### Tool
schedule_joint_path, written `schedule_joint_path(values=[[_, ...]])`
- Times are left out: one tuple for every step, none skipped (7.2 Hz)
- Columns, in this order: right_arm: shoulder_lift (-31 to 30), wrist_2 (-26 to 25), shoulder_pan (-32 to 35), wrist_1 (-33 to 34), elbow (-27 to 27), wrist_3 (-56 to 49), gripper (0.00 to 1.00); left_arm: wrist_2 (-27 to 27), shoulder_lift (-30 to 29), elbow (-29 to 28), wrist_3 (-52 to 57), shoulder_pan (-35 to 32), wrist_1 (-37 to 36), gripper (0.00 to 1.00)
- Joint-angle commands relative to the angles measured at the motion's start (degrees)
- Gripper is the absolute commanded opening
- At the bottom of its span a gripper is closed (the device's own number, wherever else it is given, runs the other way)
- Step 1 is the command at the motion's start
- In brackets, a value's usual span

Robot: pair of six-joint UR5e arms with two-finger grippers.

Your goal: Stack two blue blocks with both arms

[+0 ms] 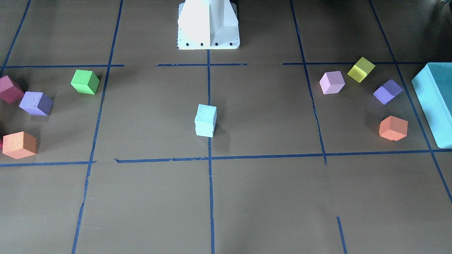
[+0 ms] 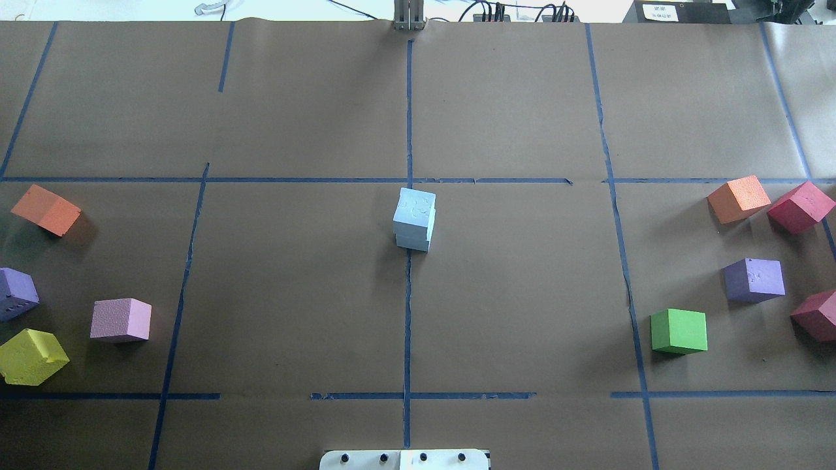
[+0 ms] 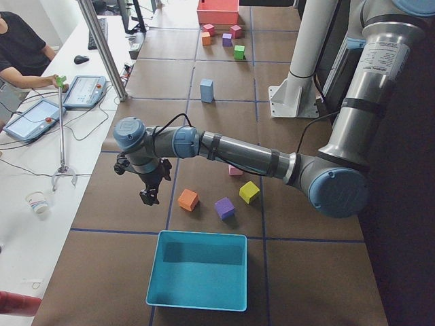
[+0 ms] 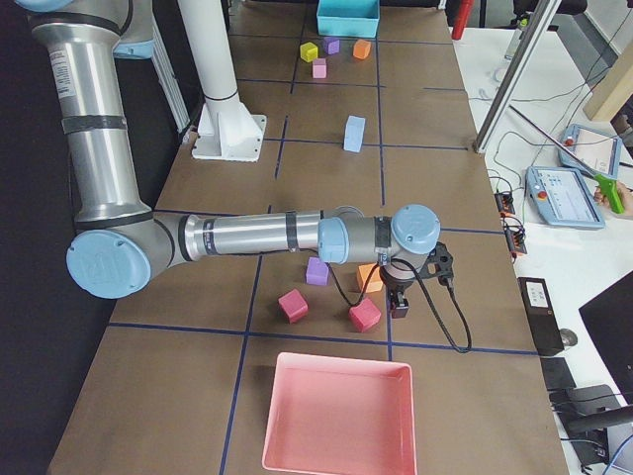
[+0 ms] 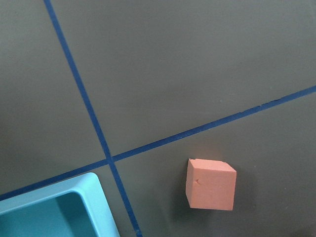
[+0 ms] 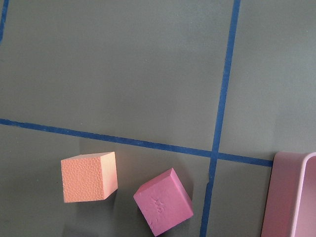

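Observation:
The two pale blue blocks (image 2: 414, 219) stand stacked one on the other on the centre tape line, also in the front-facing view (image 1: 205, 120) and both side views (image 3: 206, 89) (image 4: 353, 134). My left gripper (image 3: 151, 193) hangs above the table near an orange cube (image 3: 187, 200), far from the stack. My right gripper (image 4: 401, 302) hangs near an orange cube (image 4: 369, 278) and a magenta cube (image 4: 364, 316). Both grippers show only in the side views, and both are wide open. Nothing shows held in either.
Coloured cubes lie in clusters at both table ends, among them green (image 2: 679, 331), purple (image 2: 754, 279), lilac (image 2: 121, 320) and yellow (image 2: 31, 356). A teal bin (image 3: 197, 272) stands at the left end and a pink bin (image 4: 336, 416) at the right end. An operator sits at the far side.

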State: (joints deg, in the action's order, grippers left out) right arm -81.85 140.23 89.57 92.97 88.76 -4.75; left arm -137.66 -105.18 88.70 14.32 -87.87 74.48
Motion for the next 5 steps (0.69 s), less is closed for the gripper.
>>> schedule_joint_path(values=[[-0.8,-0.2,0.2,0.0,0.4,-0.3,1.0,-0.8,-0.8,0.9,-1.8,-1.1,-2.5,1.0],[-0.9,-0.4,0.2,0.0,0.4,-0.3,1.0,-0.5,-1.0,1.3,-1.8,-1.3,-4.0,1.0],[-0.8,-0.5,0.2,0.0,0.4,-0.3,1.0,-0.4,-1.4,1.2,-1.8,-1.4,-4.6,1.0],[-0.8,-0.5,0.3,-0.1,0.7,-0.3,1.0,-0.2,-2.1,1.7,-1.2,-2.1,-5.3,1.0],[-0.9,-0.7,0.3,-0.1,0.7,-0.3,1.0,0.4,-0.7,3.3,-1.2,-2.5,-5.4,1.0]])
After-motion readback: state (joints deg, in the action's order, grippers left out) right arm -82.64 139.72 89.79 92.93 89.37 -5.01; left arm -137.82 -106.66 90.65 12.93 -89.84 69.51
